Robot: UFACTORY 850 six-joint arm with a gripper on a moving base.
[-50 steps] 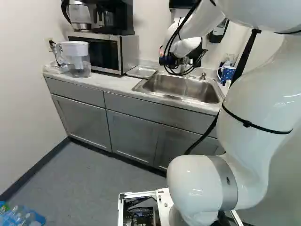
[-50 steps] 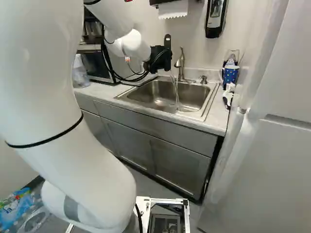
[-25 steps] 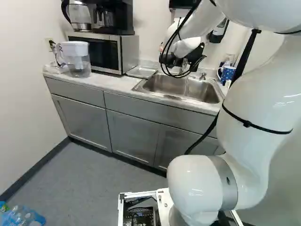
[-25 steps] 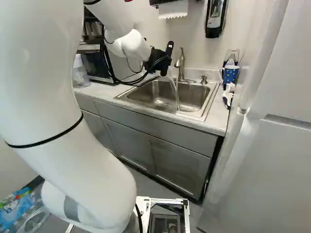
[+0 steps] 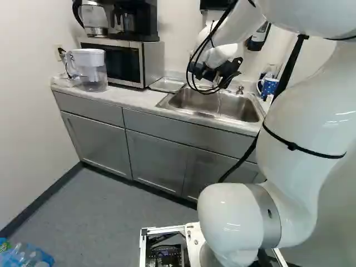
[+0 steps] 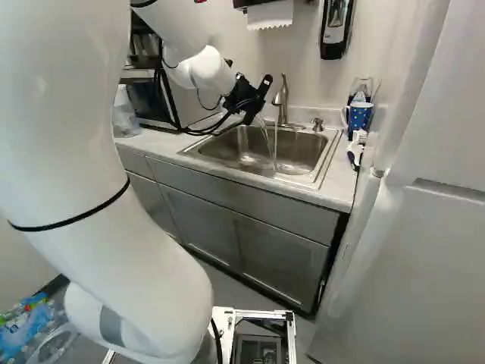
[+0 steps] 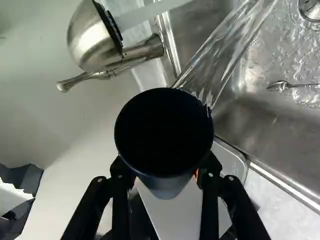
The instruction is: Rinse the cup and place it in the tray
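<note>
In the right base view my gripper (image 6: 256,97) hangs tilted over the sink (image 6: 246,155), left of the faucet (image 6: 280,98). Seen from the wrist, the gripper (image 7: 166,175) is shut on a dark cup (image 7: 162,132), one finger on each side. Water (image 7: 225,50) pours over the cup's rim into the basin. A separate stream (image 7: 150,12) runs from the faucet head (image 7: 90,40), clear of the cup's mouth. The shallow metal tray (image 5: 167,84) lies on the counter between microwave and sink. The inside of the cup is too dark to make out.
A spoon-like utensil (image 7: 282,86) lies in the basin. The microwave (image 5: 125,61) and a water pitcher (image 5: 92,69) stand left of the sink, a blue mug (image 6: 358,115) and a brush (image 6: 356,148) right of it. A tall white door (image 6: 424,227) rises at the right.
My gripper has tipped further over, cup with it, and shifted slightly. The poured water has moved apart from the faucet's stream. The base has stayed in place.
</note>
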